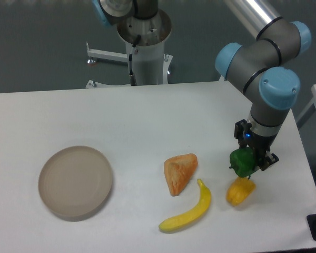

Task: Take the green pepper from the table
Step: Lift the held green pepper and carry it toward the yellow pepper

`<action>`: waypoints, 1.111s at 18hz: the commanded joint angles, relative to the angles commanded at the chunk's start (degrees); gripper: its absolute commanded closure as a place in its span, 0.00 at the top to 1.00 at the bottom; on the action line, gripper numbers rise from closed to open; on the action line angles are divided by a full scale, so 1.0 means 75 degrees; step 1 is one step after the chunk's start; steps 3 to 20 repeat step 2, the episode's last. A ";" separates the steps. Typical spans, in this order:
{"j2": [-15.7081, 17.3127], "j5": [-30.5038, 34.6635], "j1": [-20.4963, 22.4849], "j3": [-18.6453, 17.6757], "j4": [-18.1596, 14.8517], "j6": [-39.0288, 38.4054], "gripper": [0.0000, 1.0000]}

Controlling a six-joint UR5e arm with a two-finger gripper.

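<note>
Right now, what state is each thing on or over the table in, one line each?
green pepper: held in the gripper, just above the orange-yellow pepper.
gripper: shut on the green pepper.
orange-yellow pepper: lying on the table.
banana: lying flat.
bread piece: lying beside the banana.
plate: empty, upright.

Views: a single fixed view is given; no overlap with a second view can be stated.
Position: the large flat white table (121, 121) is seen from above, from its 6 o'clock edge.
Facing: the view is aimed toward 12 o'clock and tilted down; the grey cylindrical robot base column (146, 55) is met at 12 o'clock.
Nearness: a middle range is kept; the table's 6 o'clock edge is cut off.
Edges: grey floor is shown beyond the table at 12 o'clock.
</note>
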 joint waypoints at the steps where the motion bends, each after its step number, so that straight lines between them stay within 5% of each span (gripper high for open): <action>1: 0.0000 0.0000 0.0000 0.0012 -0.0012 -0.0012 0.43; 20: -0.0012 0.0000 0.0000 0.0023 0.0000 -0.0023 0.43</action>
